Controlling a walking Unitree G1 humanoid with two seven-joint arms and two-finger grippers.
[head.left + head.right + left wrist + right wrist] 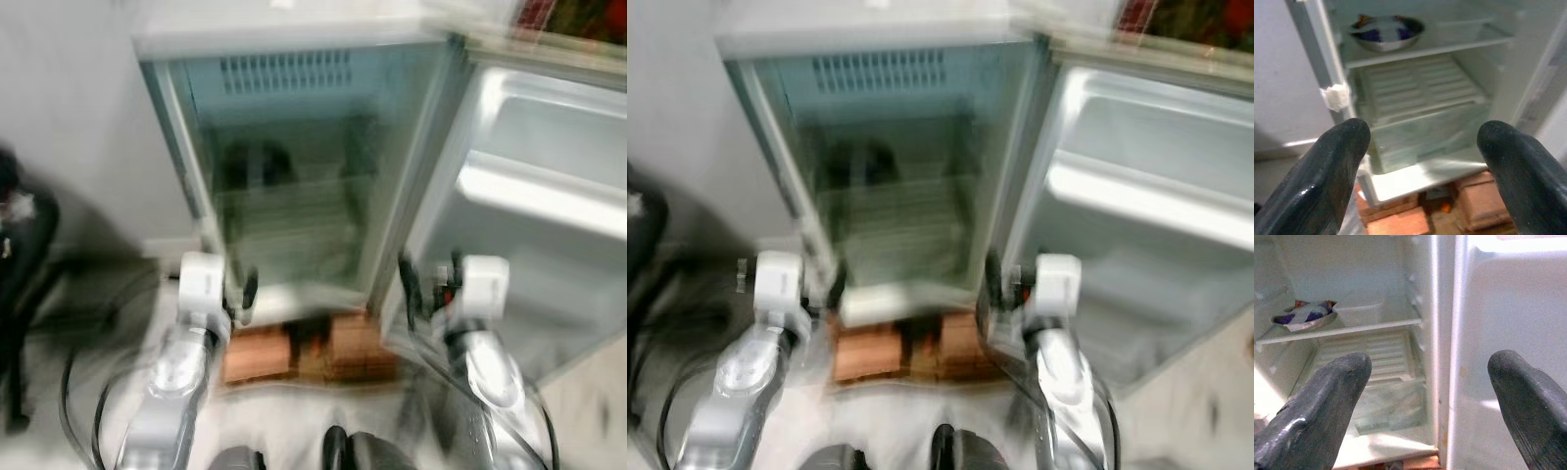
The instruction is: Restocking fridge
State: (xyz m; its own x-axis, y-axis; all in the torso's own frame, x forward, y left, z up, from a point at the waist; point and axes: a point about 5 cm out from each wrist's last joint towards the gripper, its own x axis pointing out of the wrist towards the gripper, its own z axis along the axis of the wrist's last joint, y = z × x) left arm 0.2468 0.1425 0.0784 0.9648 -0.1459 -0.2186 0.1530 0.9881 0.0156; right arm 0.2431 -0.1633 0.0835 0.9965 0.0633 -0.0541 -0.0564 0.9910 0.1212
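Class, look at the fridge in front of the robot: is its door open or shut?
Open. The fridge door is swung wide to the robot's right, so the shelves and a metal bowl inside show. Both grippers, left and right, are open and hold nothing.

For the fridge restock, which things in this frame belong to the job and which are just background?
Belongs to the job:
fridge, standing open
fridge door, swung wide
metal bowl on the shelf
clear container beside the bowl
left gripper, open
right gripper, open

Background:
bricks under the fridge
dark object at the far left

Grey wall [69, 117], pale floor [588, 401]
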